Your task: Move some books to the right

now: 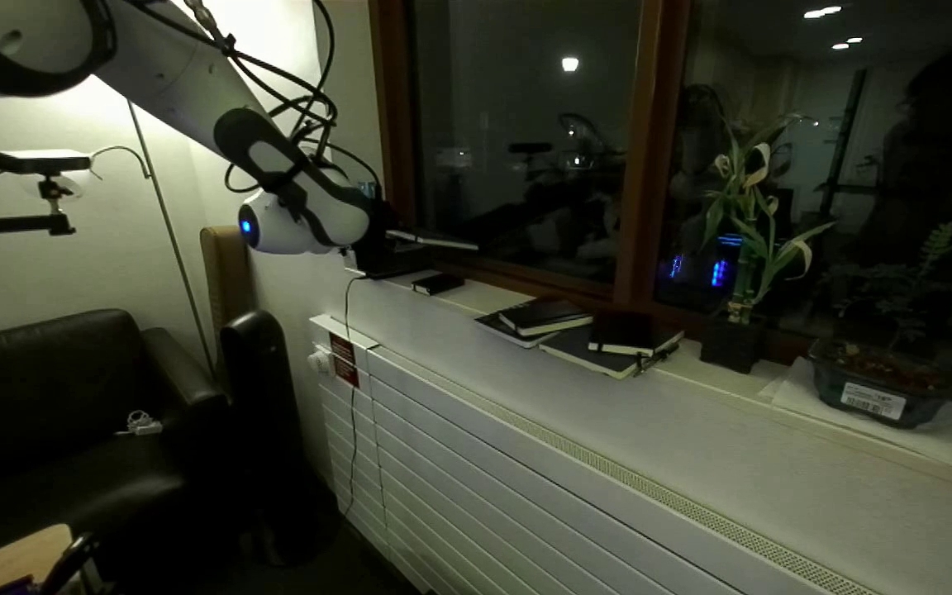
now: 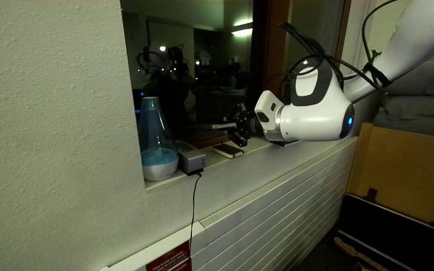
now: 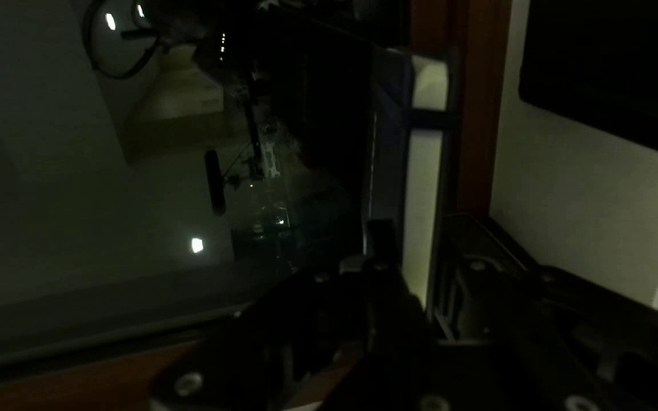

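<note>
- Nearest the camera, upper left in an exterior view: your arm (image 1: 174,91).
- Near centre, both exterior views: your gripper (image 2: 233,127), closed on one book (image 2: 221,127).
- Sill (image 2: 253,144) below: small black book (image 2: 228,150).
- Right of centre: more books (image 1: 579,337), overlapping.

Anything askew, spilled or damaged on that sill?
Mildly. The piled books on the sill overlap at differing angles, not squared into a stack. The tall plant looks partly wilted, pale and curling in places. No spill or obvious damage shows.
</note>
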Action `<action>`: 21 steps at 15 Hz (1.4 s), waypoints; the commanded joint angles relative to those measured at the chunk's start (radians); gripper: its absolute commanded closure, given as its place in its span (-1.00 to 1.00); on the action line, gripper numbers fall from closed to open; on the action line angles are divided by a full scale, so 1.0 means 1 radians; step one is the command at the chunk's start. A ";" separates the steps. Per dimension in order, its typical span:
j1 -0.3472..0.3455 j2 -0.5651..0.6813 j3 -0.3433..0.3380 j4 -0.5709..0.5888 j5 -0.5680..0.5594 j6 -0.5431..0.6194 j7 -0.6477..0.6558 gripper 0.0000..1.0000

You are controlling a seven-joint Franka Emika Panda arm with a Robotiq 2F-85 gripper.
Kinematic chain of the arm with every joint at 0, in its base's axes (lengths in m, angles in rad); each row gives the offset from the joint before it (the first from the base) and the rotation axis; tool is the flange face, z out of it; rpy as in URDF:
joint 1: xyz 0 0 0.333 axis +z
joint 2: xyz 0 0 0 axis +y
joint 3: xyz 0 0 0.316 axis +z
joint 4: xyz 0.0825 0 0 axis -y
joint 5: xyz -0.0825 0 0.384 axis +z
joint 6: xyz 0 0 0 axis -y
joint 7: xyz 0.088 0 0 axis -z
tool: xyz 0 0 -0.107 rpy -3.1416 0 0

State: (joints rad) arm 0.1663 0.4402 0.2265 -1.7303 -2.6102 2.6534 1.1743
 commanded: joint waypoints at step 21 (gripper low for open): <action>-0.007 0.000 -0.010 0.003 0.001 0.042 -0.118 0.91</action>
State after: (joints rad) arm 0.1861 0.4863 0.2202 -1.6845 -2.6094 2.6866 1.0823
